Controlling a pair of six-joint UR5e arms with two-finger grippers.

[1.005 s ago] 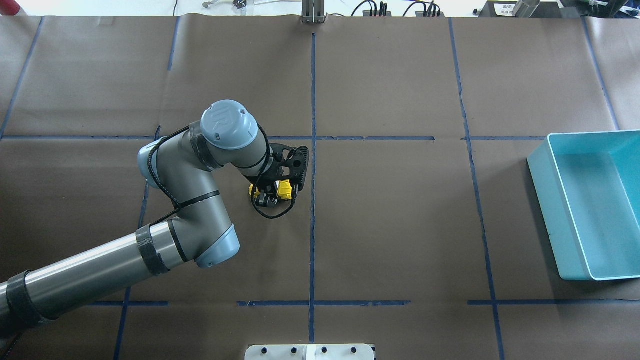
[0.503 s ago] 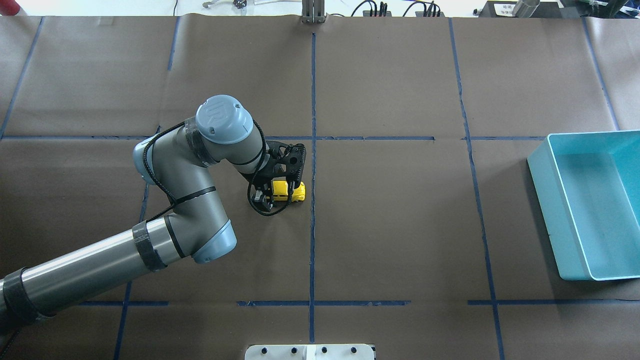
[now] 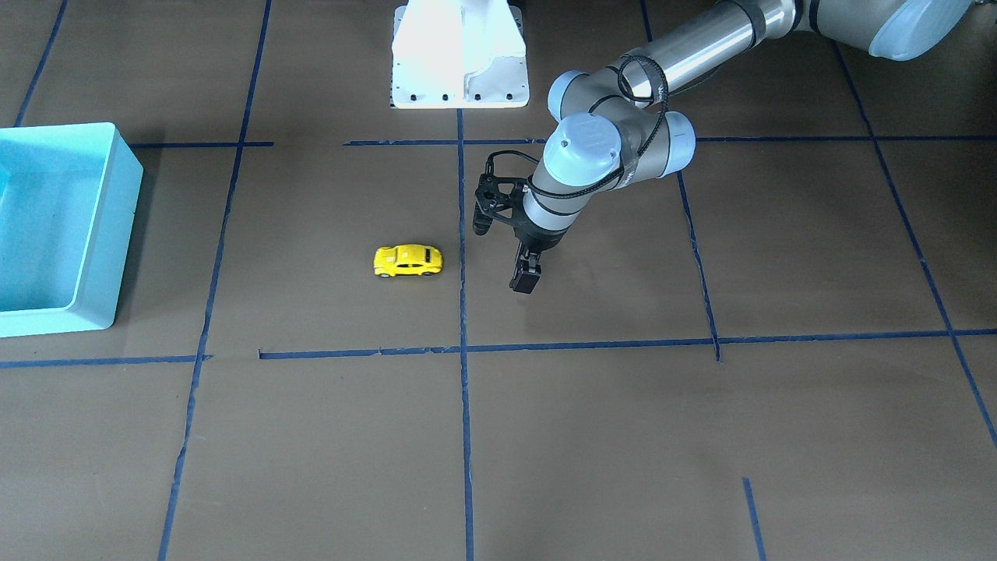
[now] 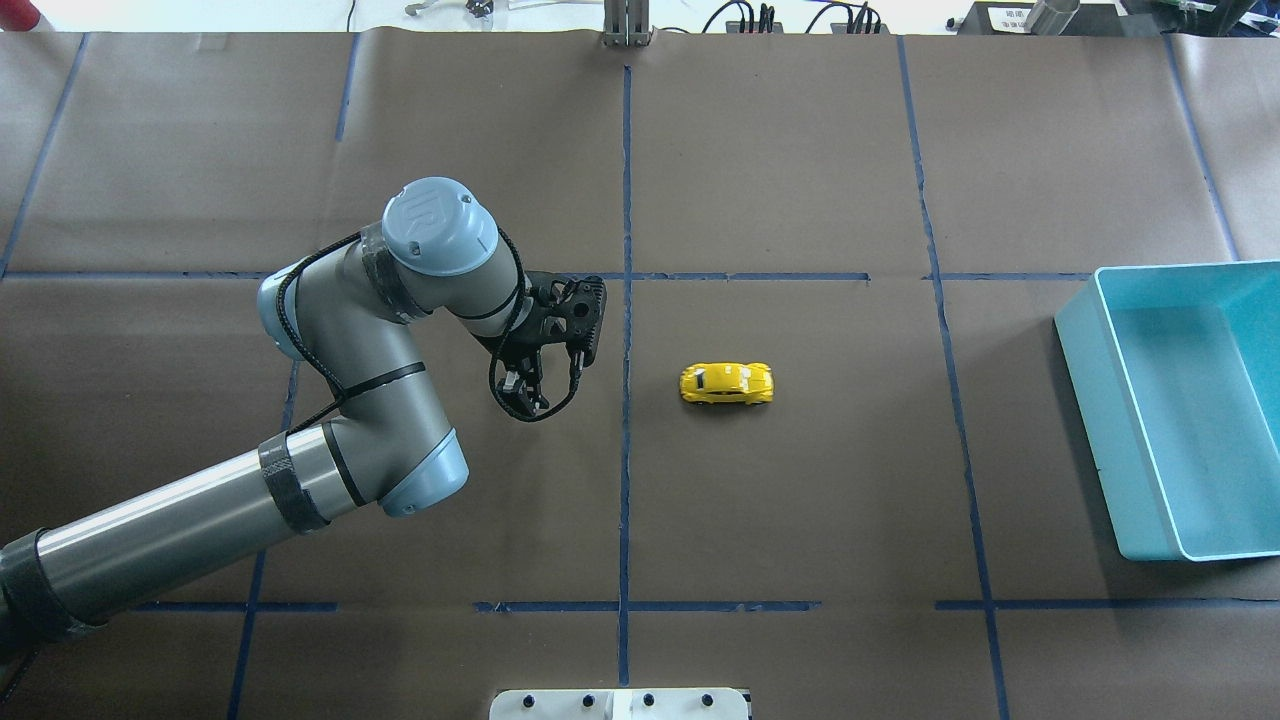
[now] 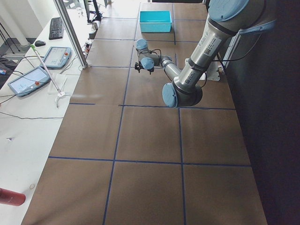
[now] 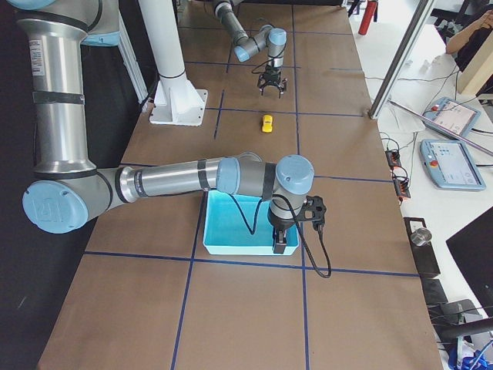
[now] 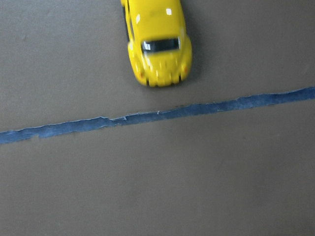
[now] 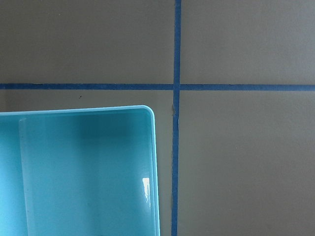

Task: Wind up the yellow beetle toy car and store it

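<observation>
The left end effector (image 4: 524, 397) hangs just above the counter (image 4: 800, 500) with its fingers spread and nothing between them. A second ago it was low over the yellow beetle toy car (image 4: 727, 383), which sat between those fingers on the left of the centre tape line (image 4: 626, 450). Half a second ago the car's nose was already poking out toward that line. Now the car is on its wheels across the line, well apart from the end effector, lengthwise along the path to the turquoise bin (image 4: 1090, 420) but still far short of it. The arm itself has drawn back a little to the left.

This reads as the wind-up being done: the car was let go and ran under its own spring. It looks sharp in both fixed views, but it is probably still rolling. What remains is storing it.

The right end effector (image 6: 281, 245) hangs over the near edge of the bin; its fingers are spread. Since the car now lies in the right half, picking it up likely falls to that arm
</observation>
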